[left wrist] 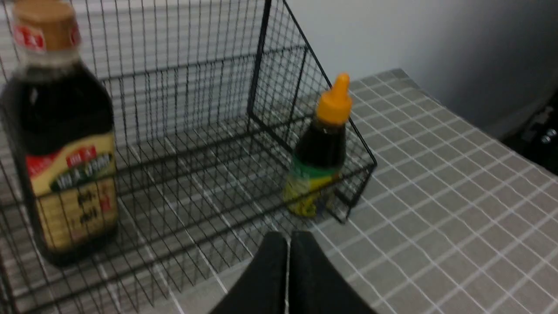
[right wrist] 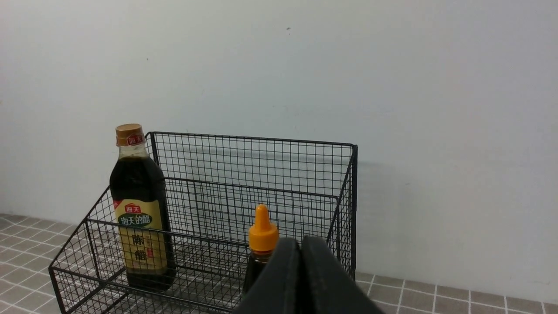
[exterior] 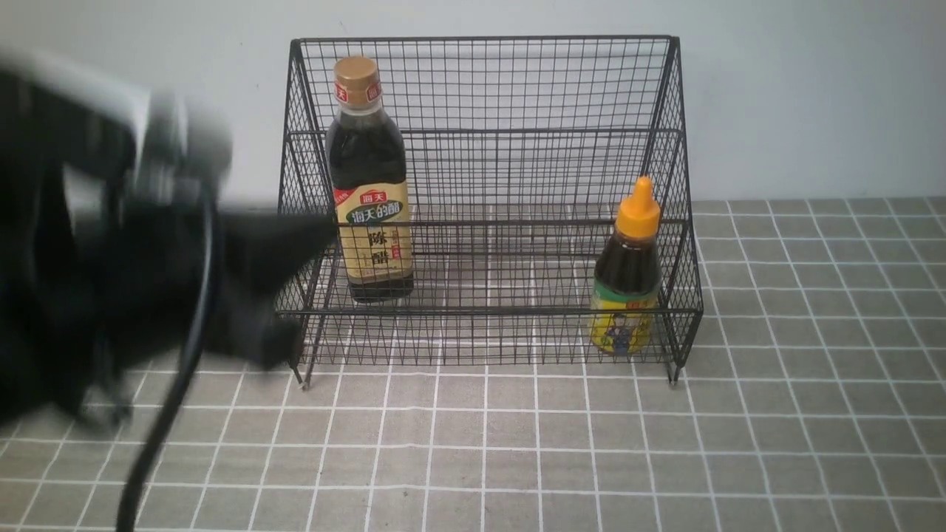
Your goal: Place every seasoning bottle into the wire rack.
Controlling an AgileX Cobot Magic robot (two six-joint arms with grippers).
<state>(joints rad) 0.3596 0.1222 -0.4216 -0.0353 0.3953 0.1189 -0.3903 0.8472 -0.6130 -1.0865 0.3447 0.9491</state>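
Observation:
The black wire rack (exterior: 517, 96) stands against the wall. The tall bottle (exterior: 369, 185) with gold cap and tan label stands upright inside it at the left. The short bottle (exterior: 628, 273) with orange nozzle cap stands upright in the lower tier at the right. My left gripper (exterior: 325, 230) is blurred, beside the rack's left front corner. In the left wrist view it (left wrist: 287, 237) is shut and empty, just outside the rack (left wrist: 196, 87), apart from both bottles (left wrist: 65, 152) (left wrist: 322, 148). My right gripper (right wrist: 300, 239) is shut and empty, away from the rack (right wrist: 261, 165); it does not show in the front view.
A grey tiled cloth (exterior: 739, 443) covers the table. A pale wall (exterior: 813, 89) rises right behind the rack. A black cable (exterior: 155, 443) hangs from my left arm. Dark equipment (left wrist: 540, 131) shows past the table's edge in the left wrist view.

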